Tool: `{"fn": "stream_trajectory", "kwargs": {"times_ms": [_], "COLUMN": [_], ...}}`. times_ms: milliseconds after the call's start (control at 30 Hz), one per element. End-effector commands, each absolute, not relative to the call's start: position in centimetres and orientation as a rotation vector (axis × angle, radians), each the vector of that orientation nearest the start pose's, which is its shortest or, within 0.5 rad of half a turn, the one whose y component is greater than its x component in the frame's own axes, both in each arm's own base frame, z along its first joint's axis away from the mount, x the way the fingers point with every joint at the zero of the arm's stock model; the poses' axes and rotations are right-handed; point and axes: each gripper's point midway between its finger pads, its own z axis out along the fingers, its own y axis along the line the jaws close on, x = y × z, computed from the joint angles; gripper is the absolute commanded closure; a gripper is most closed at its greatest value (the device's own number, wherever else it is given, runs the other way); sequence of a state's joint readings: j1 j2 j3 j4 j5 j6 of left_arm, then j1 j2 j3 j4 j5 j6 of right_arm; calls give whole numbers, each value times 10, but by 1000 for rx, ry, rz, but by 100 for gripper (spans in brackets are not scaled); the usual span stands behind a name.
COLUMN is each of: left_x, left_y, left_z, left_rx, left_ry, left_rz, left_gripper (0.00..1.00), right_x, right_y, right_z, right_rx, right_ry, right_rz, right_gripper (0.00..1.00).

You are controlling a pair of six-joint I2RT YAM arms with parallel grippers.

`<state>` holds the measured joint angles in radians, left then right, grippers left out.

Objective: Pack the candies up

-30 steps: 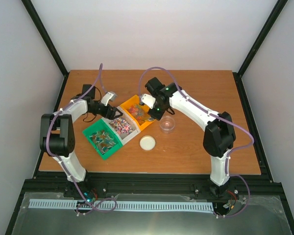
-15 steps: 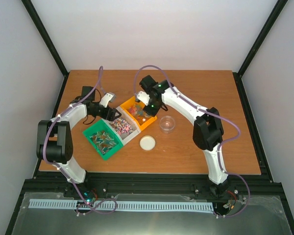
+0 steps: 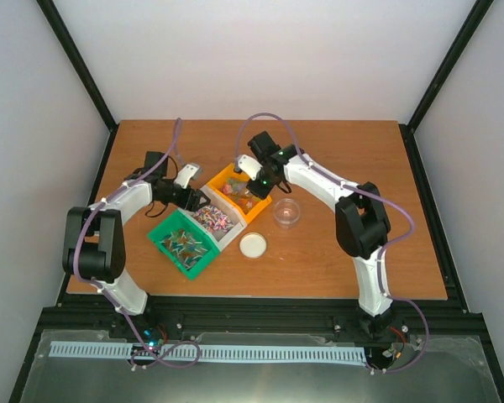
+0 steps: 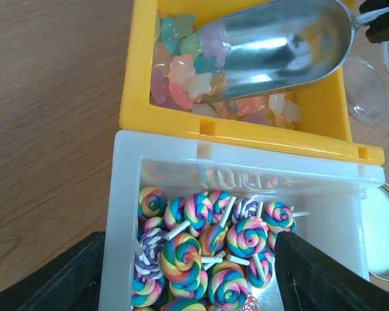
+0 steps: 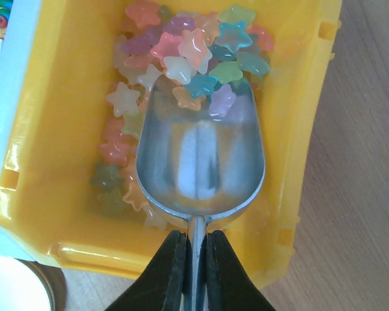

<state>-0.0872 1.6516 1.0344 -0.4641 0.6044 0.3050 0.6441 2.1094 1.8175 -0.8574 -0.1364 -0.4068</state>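
— Grip first: what has your right gripper (image 5: pixel 194 245) got?
— It's clamped narrow on the thin handle of the steel scoop (image 5: pixel 201 162). The scoop's long axis runs straight ahead of me into the yellow bin (image 5: pixel 45 136).
— And the candies (image 5: pixel 188 45)?
— Heaped just past the scoop's lip, some touching it: small, glossy, translucent pastel stars. My left gripper (image 4: pixel 194 259) stands wide astride the neighbouring white bin (image 4: pixel 126 194), so the right is nearer.

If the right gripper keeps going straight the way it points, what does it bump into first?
Probably the star candies: the right gripper holds a metal scoop, and its tip sits against their pile in the yellow bin.
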Motion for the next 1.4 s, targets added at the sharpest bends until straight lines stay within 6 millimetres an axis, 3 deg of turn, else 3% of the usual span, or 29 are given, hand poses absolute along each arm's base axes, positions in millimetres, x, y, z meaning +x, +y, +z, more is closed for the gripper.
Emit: {"fn": "stream_trajectory", "kwargs": {"times_ms": [0,300,500,733,1067,1367], "left_x": [365,384,396,402,402,396], "left_y": [-141,-134,-122,-115,-113,-113], "left_z": [93,108,128,138,150,157], "left_rx": [678,615,573,539,511,535], "left_ry": [2431,2436,2407,2394,2373,2349], "left_rz": [-779,-761,-730,-728,-760,-765], "left_gripper": [30,25,19,14,12,9], "right_x": [380,371,373,368,359,344], "right_y": [332,343,324,308,286,273], "right_z": [87,113,128,147,146,168], "right_rx": [-1420,-1335,-1255,-1184,-1163,-1159], "right_ry": [2288,2056,2015,1920,1850,1680], "right_rz": [355,478,515,610,665,712], "right_gripper": [97,97,97,97,97,97]}}
